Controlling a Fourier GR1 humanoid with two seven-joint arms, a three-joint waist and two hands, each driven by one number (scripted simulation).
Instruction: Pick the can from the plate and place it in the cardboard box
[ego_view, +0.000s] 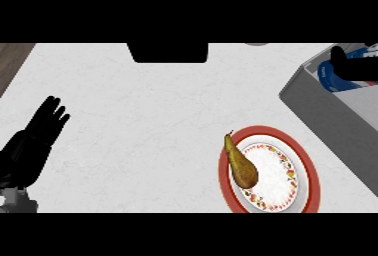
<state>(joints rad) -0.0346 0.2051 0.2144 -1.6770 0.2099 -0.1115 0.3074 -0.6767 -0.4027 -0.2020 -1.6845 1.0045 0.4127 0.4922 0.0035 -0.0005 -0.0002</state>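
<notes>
At 2 o'clock, right hand (359, 66) covers can (330, 76) inside cardboard box (325, 112), grip indeterminable; off-centre release risks tipping. Left hand (38, 132) fingers straight.

Counter (148, 100) open left of plate (311, 172); box wall (325, 120) apparently crowds its right.

Kitchen — white counter (148, 100), pear (241, 164) on plate (306, 170)

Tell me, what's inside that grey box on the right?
The robot's right hand is in the box, over what looks like the blue-and-white can. The hand covers most of it, and anything beneath them cannot be seen.
</notes>
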